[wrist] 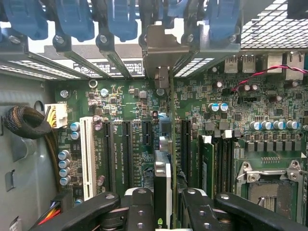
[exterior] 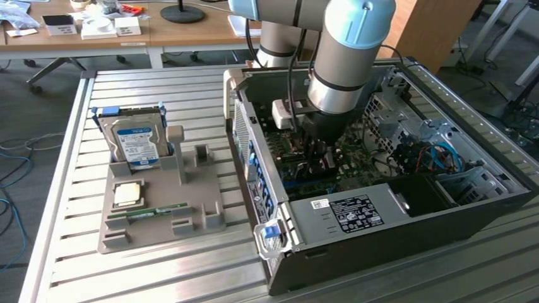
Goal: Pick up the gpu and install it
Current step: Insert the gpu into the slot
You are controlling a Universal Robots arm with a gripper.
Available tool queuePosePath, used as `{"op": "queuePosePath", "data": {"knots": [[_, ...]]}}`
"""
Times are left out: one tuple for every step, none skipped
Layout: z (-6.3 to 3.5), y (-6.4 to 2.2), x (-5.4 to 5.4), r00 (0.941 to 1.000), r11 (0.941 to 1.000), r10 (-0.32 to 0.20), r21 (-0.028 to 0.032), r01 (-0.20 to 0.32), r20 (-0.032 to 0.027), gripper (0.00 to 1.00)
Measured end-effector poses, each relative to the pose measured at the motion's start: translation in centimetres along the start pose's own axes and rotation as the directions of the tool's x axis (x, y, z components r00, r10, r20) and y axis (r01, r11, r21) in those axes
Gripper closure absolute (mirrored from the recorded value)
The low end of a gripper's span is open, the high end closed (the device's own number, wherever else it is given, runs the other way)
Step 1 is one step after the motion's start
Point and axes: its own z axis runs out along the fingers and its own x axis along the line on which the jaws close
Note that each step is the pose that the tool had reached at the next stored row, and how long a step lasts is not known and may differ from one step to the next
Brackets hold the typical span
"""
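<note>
Between my black fingers (wrist: 139, 211) I hold the gpu (wrist: 162, 183), a thin flat card seen edge-on, its silver metal end bracket (wrist: 163, 48) reaching the blue-latched rear slots (wrist: 77, 19). My gripper (wrist: 162, 204) is half closed, clamped on the card's top edge. I am in the installing step: the card stands upright over a black expansion slot (wrist: 185, 144) on the green motherboard (wrist: 120, 106), inside the open black computer case (exterior: 471, 214). Seating it calls for a straight, aligned press, I judge. Farther off, the grey parts tray (exterior: 160, 214) keeps the blue-labelled silver hard drive (exterior: 137, 146).
</note>
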Motion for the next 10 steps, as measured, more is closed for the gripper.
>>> {"op": "queuePosePath", "data": {"knots": [[0.0, 0.0, 0.0, 1.0, 1.0, 0.0, 0.0, 0.0, 0.0, 0.73], [0.0, 0.0, 0.0, 1.0, 1.0, 0.002, 0.0, -0.002, -0.0001, 0.73], [0.0, 0.0, 0.0, 1.0, 1.0, 0.007, 0.0, -0.007, -0.0002, 0.73], [0.01, 0.0, 0.01, 0.9999, 0.9999, 0.014, 0.0002, -0.014, -0.0003, 0.73], [0.01, 0.0, 0.01, 0.9998, 0.9998, 0.021, 0.0004, -0.021, -0.0004, 0.73], [0.01, 0.0, 0.0, 0.9997, 0.9997, 0.025, 0.0005, -0.025, -0.0004, 0.73], [0.01, 0.0, 0.0, 0.9996, 0.9996, 0.028, 0.0006, -0.028, -0.0004, 0.73], [0.01, 0.0, 0.0, 0.9996, 0.9996, 0.03, 0.0007, -0.03, -0.0003, 0.73], [0.02, 0.0, 0.0, 0.9995, 0.9995, 0.03, 0.0007, -0.03, -0.0004, 0.73], [0.01, 0.0, 0.0, 0.9995, 0.9995, 0.03, 0.0007, -0.03, -0.0003, 0.73]]}}
